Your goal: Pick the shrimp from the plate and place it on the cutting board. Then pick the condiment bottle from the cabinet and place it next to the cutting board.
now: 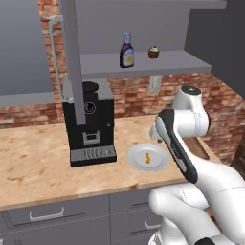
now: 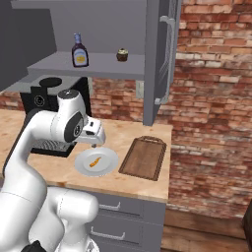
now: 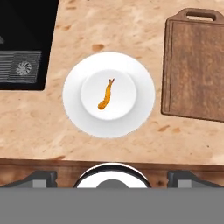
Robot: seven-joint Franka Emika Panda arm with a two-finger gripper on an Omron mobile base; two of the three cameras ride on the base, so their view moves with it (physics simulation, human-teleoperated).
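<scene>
End effector [image 3: 112, 177]: it hangs above the plate, pointing down at the table; its two dark finger tips [image 3: 41, 178] stand far apart at the bottom of the hand view, with nothing between them.
Shrimp [image 3: 105, 94]: a small curled orange piece lying in the middle of the plate, clear of the rim, untouched.
Plate [image 3: 78, 111]: round and white, flat on the table between the coffee machine and the cutting board, near the front edge.
Cutting board [image 2: 143, 157]: dark brown, rectangular, with a handle slot at its far end; it lies flat on the table just beside the plate, not touching it, and carries nothing.
Condiment bottle [image 1: 127, 50]: dark with a yellow-white label and blue cap, standing upright on the cabinet shelf.
Cabinet [image 1: 143, 63]: grey, mounted on the brick wall above the table, its door [image 2: 158, 59] swung open.
Cupcake [image 1: 153, 52]: small and brown, on the same shelf, near the bottle but apart from it.
Coffee machine [image 1: 89, 122]: black, standing on the table below the shelf, on the side of the plate away from the board.
Table [image 1: 33, 162]: light wood-grain top, with grey drawers [image 1: 57, 213] beneath.
</scene>
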